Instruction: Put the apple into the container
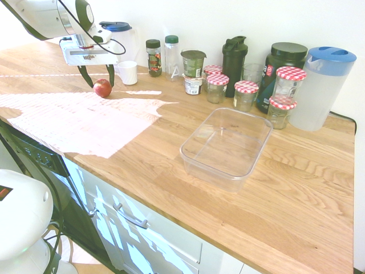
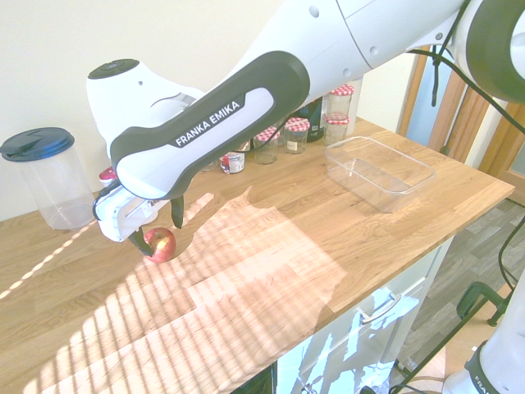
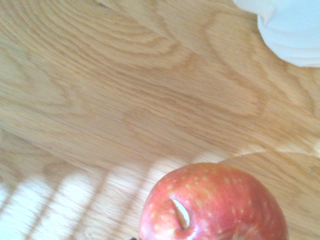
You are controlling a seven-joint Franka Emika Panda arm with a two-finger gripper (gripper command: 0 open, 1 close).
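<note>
Red apple (image 1: 102, 88) with yellow speckles; clear container (image 1: 226, 147); red-checkered jar lids (image 1: 246, 87)

1. A wooden counter (image 1: 296, 188) with a pale oak grain fills the scene.
2. Behind the counter stands a plain cream wall (image 1: 228, 20).
3. Below the counter's front edge sit pale cabinet drawers (image 1: 154, 228) with a metal bar handle (image 1: 130, 217).
4. Beside the drawers, under the same edge, is a dark appliance front (image 1: 34, 157).
5. Striped sunlight (image 2: 246, 263) lies across the counter in bright bands.
6. Past the counter's far end stand wooden posts (image 2: 459, 115) and a grey floor (image 2: 476, 254).
</note>
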